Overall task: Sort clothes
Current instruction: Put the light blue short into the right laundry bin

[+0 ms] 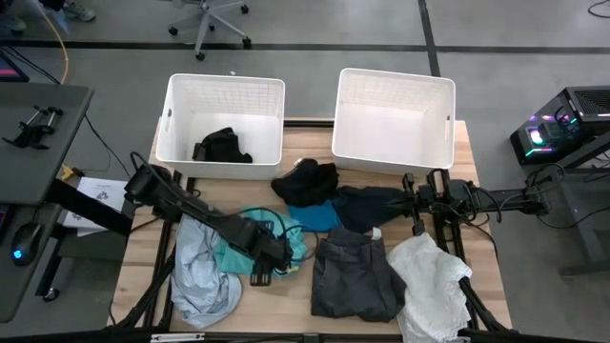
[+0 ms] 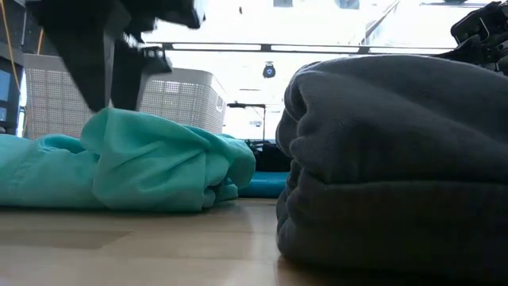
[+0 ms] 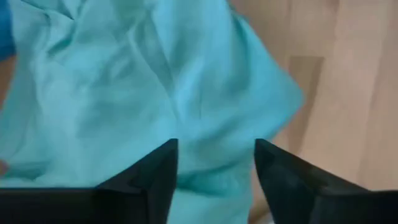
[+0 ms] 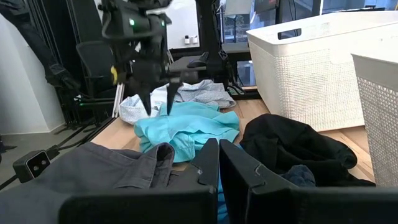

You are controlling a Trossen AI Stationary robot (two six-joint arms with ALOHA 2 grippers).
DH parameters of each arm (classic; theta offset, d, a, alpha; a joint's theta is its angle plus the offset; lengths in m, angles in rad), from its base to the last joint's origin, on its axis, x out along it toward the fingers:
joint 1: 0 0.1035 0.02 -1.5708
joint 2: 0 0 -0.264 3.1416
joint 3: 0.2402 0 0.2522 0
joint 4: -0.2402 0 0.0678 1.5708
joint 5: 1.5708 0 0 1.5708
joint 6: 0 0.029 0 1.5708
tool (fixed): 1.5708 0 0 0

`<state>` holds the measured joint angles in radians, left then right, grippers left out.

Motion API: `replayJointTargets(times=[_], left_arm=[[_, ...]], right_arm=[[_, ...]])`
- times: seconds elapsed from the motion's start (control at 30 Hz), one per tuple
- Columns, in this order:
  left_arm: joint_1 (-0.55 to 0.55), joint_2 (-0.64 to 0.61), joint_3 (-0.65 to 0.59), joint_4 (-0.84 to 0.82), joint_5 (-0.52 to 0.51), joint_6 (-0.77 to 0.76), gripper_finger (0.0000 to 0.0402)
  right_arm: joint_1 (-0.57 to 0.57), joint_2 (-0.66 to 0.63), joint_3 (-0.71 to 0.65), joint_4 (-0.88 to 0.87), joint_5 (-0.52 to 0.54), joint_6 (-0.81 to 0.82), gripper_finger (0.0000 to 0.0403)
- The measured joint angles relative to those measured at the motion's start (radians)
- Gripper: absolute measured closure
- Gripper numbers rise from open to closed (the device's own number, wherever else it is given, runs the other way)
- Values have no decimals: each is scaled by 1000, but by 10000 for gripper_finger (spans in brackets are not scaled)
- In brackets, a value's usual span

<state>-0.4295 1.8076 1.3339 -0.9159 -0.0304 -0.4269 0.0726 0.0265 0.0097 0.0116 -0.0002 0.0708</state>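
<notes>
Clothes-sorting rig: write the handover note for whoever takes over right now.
Left gripper: open, poised over the crumpled teal fabric garment, nothing gripped.
Right gripper: shut, empty, waiting near the right basket's front.
Done: one black garment lies in the left white plastic lattice basket; the right white lattice basket holds nothing.
Left on the wooden table: teal, pale grey-blue, bright blue, black, navy, dark grey and white garments.

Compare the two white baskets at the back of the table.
The left basket holds one black garment; the right basket shows only bare floor inside. The left basket sits behind the left arm's side, the right basket behind the right arm's. Both are white lattice-walled bins, upright and open-topped.
</notes>
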Motion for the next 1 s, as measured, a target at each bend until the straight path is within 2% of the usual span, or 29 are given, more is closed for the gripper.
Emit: replayJointTargets(times=[0.2, 0.37, 0.5, 0.63, 0.9, 0.93, 1.0], left_arm=[[0, 0, -119, 180, -12, 2, 137], [0, 25, -196, 261, -48, 6, 133], [-1, 43, -218, 313, -81, 82, 136], [4, 51, -219, 364, -87, 151, 158], [4, 52, -220, 392, -68, 268, 228], [4, 52, -220, 392, -65, 271, 237], [4, 52, -220, 391, -63, 266, 256]], right_arm=[[0, 0, 0, 0, 0, 0, 403], [0, 0, 0, 0, 0, 0, 403], [0, 0, 0, 0, 0, 0, 403], [0, 0, 0, 0, 0, 0, 403], [0, 0, 0, 2, 2, -8, 403], [0, 0, 0, 6, 4, 8, 403], [0, 0, 0, 32, 3, 144, 403]])
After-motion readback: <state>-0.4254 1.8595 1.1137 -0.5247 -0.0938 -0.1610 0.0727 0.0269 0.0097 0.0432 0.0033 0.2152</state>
